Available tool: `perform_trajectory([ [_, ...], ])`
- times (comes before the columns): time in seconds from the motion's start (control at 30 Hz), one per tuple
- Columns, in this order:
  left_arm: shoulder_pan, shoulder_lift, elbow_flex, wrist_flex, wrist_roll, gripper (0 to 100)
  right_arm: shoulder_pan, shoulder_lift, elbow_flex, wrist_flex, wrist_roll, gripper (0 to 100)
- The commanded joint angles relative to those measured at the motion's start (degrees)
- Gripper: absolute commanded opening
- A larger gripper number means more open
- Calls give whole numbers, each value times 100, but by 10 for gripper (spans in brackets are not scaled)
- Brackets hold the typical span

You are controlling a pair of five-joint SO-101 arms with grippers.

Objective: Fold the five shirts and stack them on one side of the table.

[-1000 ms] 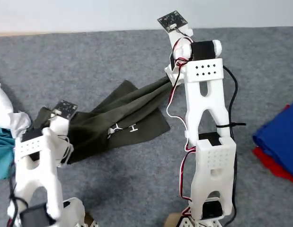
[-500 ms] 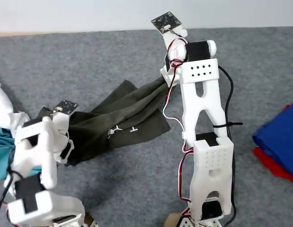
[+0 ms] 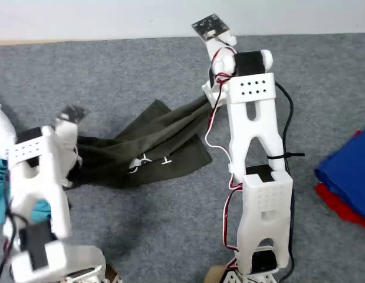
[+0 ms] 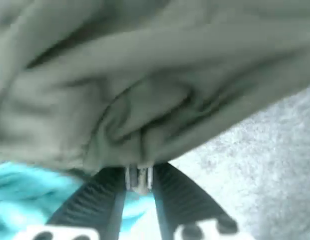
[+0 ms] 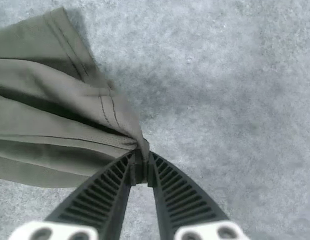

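Observation:
An olive-green shirt point(image 3: 153, 144) with white print hangs stretched between my two arms over the grey table point(image 3: 111, 71). My left gripper point(image 4: 139, 182) is shut on a bunched fold of the olive-green shirt point(image 4: 155, 90) at the shirt's left end. My right gripper point(image 5: 141, 172) is shut on a corner of the olive-green shirt point(image 5: 54, 125) at its right end, well above the table. In the high view the left arm point(image 3: 38, 177) stands at the left and the right arm point(image 3: 253, 130) in the middle.
A blue folded shirt point(image 3: 347, 171) lies on a red one point(image 3: 341, 203) at the table's right edge. White cloth point(image 3: 2, 132) and teal cloth point(image 3: 0, 200) lie heaped at the left edge, close behind the left arm. Teal cloth point(image 4: 29, 195) also lies under the left gripper.
The left gripper has closed on its end of the shirt. The right arm has barely shifted.

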Motion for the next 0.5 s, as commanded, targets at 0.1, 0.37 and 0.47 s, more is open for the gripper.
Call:
perform_trajectory([
  [0.1,35,-2145,-1367,615,501,2,426,-1420,-158,84,35,10],
  [0.37,369,-3033,-2782,422,888,2,602,-2967,-158,127,35,10],
  [0.47,536,-3218,-3125,176,888,2,602,-3574,-149,136,26,10],
])
